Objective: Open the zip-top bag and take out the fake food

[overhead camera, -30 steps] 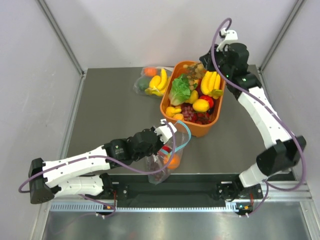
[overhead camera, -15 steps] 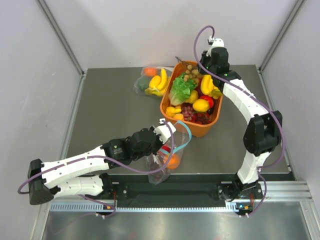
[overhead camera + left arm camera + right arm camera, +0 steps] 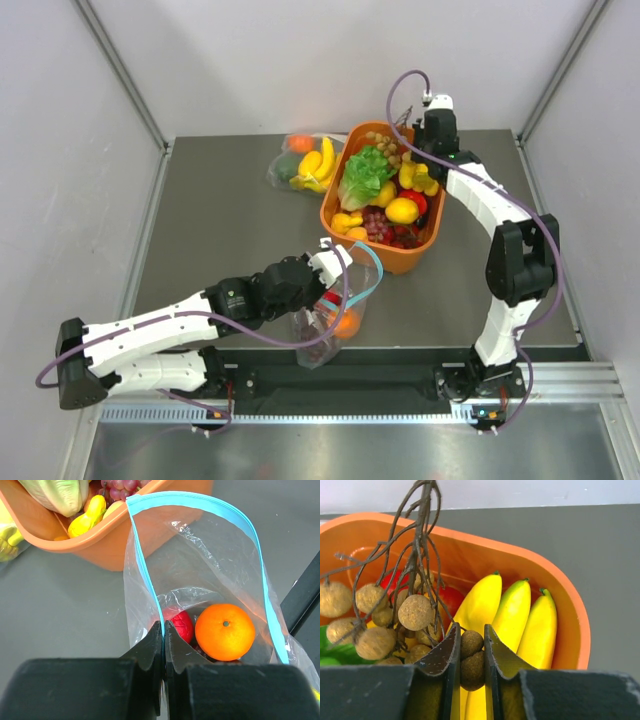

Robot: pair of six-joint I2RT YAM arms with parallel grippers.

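The zip-top bag [image 3: 338, 305] stands open near the table's front edge, its teal zip strip [image 3: 200, 502] forming a wide loop. Inside lie a round orange [image 3: 225, 631] and a red apple [image 3: 181, 625]. My left gripper [image 3: 164, 630] is shut on the bag's near wall at the strip; it also shows in the top view [image 3: 325, 283]. My right gripper [image 3: 471, 650] is shut on two balls of the pale brownish grape bunch [image 3: 415, 612], held at the far end of the orange basket [image 3: 400, 262]. The bunch [image 3: 385, 146] rests on the basket's contents.
The orange basket [image 3: 565, 600] holds yellow bananas [image 3: 520, 620], green lettuce [image 3: 362, 175], a lemon, dark red grapes and other fruit. A second clear bag [image 3: 300, 165] with bananas lies left of the basket at the back. Grey walls flank the table.
My right arm has moved down over the basket's far end, carrying the grape bunch with it. The left gripper and the bag have not moved.
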